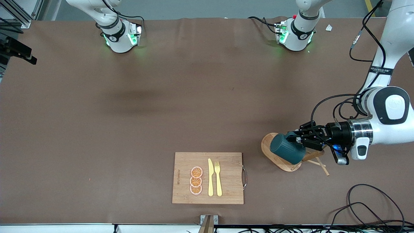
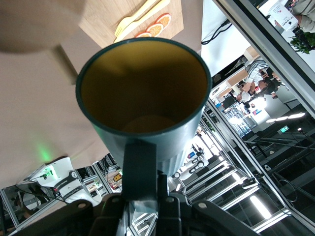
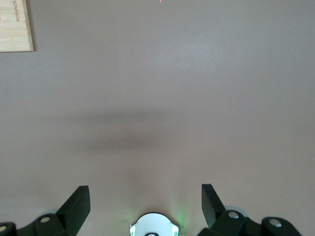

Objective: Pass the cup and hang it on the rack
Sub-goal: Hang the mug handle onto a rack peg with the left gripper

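The dark teal cup (image 1: 286, 149) is tipped on its side, up over the wooden rack (image 1: 282, 164). My left gripper (image 1: 296, 138) is shut on the cup's handle. In the left wrist view the cup (image 2: 142, 98) shows its mustard-yellow inside, with my left gripper (image 2: 142, 172) clamped on the handle (image 2: 139, 162). The rack's oval base and thin pegs (image 1: 318, 163) show partly under the cup; its post is partly hidden. My right gripper (image 3: 145, 188) is open and empty, high over bare table; it is at the far left edge of the front view.
A rectangular bamboo cutting board (image 1: 226, 191) with orange slices (image 1: 196, 180), a yellow knife (image 1: 210, 177) and a fork (image 1: 218, 178) lies near the front edge. Loose black cables (image 1: 372, 207) lie at the left arm's end.
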Tool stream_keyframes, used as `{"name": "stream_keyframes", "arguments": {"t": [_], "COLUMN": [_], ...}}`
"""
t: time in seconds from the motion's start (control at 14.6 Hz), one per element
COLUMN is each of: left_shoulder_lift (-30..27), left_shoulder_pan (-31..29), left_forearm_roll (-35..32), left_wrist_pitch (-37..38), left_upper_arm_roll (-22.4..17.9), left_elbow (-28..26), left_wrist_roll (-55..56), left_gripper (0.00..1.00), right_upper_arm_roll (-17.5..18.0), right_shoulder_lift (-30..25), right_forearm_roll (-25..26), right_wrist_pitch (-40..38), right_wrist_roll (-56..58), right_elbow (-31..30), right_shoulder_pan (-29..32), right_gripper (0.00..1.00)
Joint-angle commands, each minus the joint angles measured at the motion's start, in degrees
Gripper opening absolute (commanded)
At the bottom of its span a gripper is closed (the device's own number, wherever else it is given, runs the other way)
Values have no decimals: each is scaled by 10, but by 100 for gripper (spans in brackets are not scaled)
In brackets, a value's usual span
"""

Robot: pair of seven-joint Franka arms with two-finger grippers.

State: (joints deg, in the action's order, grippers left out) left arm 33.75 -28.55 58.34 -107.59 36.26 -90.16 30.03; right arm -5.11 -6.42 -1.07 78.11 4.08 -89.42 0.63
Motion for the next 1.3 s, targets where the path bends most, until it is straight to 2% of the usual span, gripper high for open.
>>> {"name": "stream_keyframes", "arguments": {"t": [0.0, 0.27, 0.62, 1.24], "left_shoulder_lift": [-14, -14, -13, -14], "left_shoulder_pan": [-4, -2, -15, -46], "left_forearm_roll": [21, 24, 35, 27], "left_wrist_pitch": [1, 0, 1, 21], "left_upper_arm_roll": [6, 6, 6, 4], "left_elbow": [-7, -15, -55, -51], "left_wrist_roll": [14, 3, -55, -64], "left_gripper": [1, 1, 2, 2], "right_upper_arm_roll": [2, 3, 2, 2], "right_shoulder_lift": [-10, -10, -10, -10], "right_forearm_roll": [11, 16, 12, 11], "right_wrist_pitch": [6, 6, 5, 1], "right_wrist_roll": [7, 6, 6, 5], "right_elbow": [-10, -11, -12, -12], "right_shoulder_pan": [1, -2, -2, -1], "right_gripper": [100, 100, 100, 100]}}
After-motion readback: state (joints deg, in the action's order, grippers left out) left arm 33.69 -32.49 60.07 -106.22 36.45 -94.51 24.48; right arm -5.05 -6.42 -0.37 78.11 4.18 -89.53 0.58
